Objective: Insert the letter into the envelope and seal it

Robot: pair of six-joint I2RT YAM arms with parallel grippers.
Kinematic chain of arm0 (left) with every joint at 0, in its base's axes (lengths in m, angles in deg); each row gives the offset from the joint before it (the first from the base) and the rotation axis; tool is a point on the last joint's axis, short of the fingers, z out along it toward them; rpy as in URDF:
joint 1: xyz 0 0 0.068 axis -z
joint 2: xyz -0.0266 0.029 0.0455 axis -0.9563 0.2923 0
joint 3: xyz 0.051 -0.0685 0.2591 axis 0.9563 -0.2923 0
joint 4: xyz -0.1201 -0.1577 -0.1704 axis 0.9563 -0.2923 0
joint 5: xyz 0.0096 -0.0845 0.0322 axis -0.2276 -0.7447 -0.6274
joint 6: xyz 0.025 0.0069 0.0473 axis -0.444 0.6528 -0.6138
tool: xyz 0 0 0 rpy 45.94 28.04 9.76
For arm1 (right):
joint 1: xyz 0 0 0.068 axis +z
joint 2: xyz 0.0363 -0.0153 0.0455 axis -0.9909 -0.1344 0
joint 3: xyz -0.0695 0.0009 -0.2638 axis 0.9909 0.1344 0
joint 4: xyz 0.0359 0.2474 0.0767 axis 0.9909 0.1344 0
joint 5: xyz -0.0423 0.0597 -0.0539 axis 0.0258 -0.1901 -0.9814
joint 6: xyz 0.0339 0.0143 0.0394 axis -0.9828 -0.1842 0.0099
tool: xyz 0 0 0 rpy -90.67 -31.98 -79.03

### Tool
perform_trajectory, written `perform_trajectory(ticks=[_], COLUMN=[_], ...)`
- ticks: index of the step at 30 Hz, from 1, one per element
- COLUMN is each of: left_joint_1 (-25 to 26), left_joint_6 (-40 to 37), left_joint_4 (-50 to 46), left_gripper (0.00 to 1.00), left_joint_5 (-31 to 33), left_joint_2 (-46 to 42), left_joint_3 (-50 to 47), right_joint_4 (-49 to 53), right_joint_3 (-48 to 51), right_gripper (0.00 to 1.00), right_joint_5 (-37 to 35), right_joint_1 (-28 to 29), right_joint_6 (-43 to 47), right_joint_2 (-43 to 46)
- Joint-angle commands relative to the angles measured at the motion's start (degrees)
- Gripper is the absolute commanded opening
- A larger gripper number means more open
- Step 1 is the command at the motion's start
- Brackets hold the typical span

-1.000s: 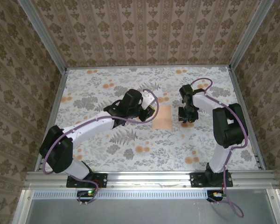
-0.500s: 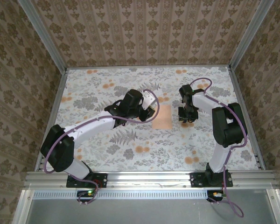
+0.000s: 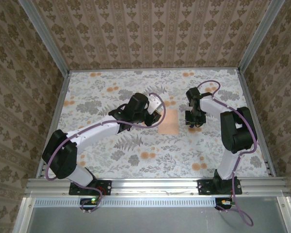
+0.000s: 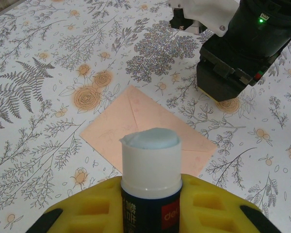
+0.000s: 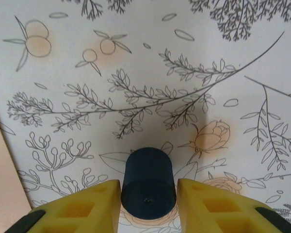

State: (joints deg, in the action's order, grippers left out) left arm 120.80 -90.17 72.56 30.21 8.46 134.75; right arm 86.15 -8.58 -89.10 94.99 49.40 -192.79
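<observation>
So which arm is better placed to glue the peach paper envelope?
Left: the left end effector holds the uncapped white glue stick pointing at the envelope; the right end effector holds the dark round cap.

Light's soft and even from above, no real glare on the counter (image 3: pixel 102 145). Overhead view is sharp, with faint shadows. Left wrist cam: the glue stick (image 4: pixel 150 160) up close looks a bit soft, the envelope (image 4: pixel 155 114) crisp. Right wrist cam: the dark cap (image 5: pixel 148 187) is blurry, with a fuzzy shadow beside it.
</observation>
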Motion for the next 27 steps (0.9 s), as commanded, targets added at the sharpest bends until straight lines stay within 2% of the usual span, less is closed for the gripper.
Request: perform_trajectory(ticks=[1, 17, 27], left_joint_1=[-0.5, -0.5, -0.9], left_joint_6=[1.0, 1.0, -0.2], left_joint_4=[0.0, -0.1, -1.3], left_gripper=[0.0, 0.0, 0.0], left_joint_5=[-1.1, -1.3, -3.8], left_joint_2=[0.2, 0.5, 0.6], left_joint_3=[2.3, 2.6, 2.9], right_joint_4=[-0.9, -1.0, 2.4], right_joint_3=[-0.2, -0.2, -1.8], right_gripper=[0.35, 0.3, 0.21], right_joint_5=[-2.0, -1.9, -1.1], right_joint_1=[0.4, 0.5, 0.6], right_joint_6=[0.1, 0.5, 1.2], right_joint_2=[0.3, -0.5, 5.4])
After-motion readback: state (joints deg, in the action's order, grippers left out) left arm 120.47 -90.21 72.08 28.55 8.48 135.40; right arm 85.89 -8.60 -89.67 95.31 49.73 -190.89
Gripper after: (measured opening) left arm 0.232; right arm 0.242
